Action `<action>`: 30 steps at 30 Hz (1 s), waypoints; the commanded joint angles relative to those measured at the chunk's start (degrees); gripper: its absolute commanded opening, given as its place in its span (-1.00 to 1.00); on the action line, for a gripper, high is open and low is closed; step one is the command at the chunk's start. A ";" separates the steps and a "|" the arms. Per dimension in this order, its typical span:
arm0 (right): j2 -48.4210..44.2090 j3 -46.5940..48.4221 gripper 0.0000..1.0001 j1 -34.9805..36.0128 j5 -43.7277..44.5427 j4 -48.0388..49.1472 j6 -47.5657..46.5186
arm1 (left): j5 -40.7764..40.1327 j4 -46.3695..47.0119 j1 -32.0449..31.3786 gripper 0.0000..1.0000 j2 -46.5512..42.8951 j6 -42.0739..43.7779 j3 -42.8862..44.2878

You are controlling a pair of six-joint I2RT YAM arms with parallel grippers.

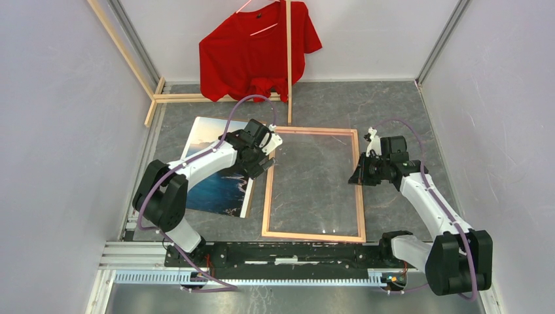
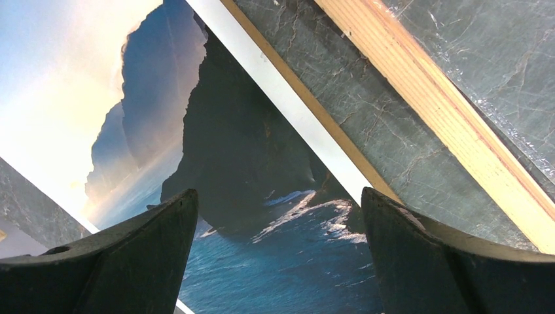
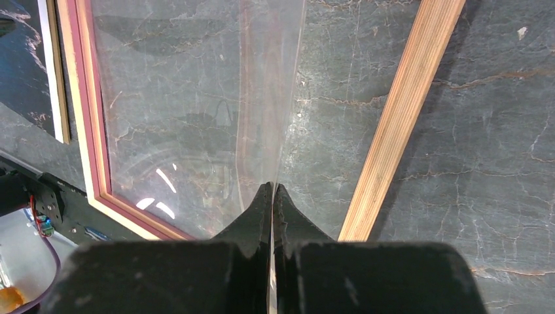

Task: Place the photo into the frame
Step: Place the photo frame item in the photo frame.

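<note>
The photo [image 1: 216, 186], sea and dark mountains face up, lies left of the frame on a brown board whose edge shows along its right side [image 2: 307, 108]. The frame [image 1: 314, 235] lies flat mid-table, pale wood side up. My left gripper [image 1: 265, 160] is open and empty just above the photo's right part [image 2: 249, 150], its fingers [image 2: 150, 248] apart over the sea. My right gripper [image 1: 361, 175] is shut on the edge of a clear sheet [image 3: 268, 98], held inside the frame's right rail [image 3: 399, 118]. The fingertips [image 3: 265, 196] pinch it edge-on.
A red shirt [image 1: 255, 49] hangs on a wooden-stick rack [image 1: 288, 52] at the back. Grey walls close in on both sides. The arms' black base rail [image 1: 294, 252] runs along the near edge. The frame's left rail [image 2: 445, 118] lies close to the photo.
</note>
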 commanded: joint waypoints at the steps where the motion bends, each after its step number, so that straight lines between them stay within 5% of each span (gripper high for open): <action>1: -1.50 -1.25 -1.00 0.00 0.40 1.30 0.70 | 1.14 0.91 0.15 1.00 0.13 -1.35 1.21; 14: -2.19 -2.63 -1.00 -0.11 -0.31 2.07 1.18 | 2.03 1.99 0.14 1.00 0.45 -1.83 0.28; 30: -8.66 -4.04 -1.00 -0.05 -12.62 13.16 5.19 | 2.80 5.99 0.18 1.00 4.17 -2.69 -2.88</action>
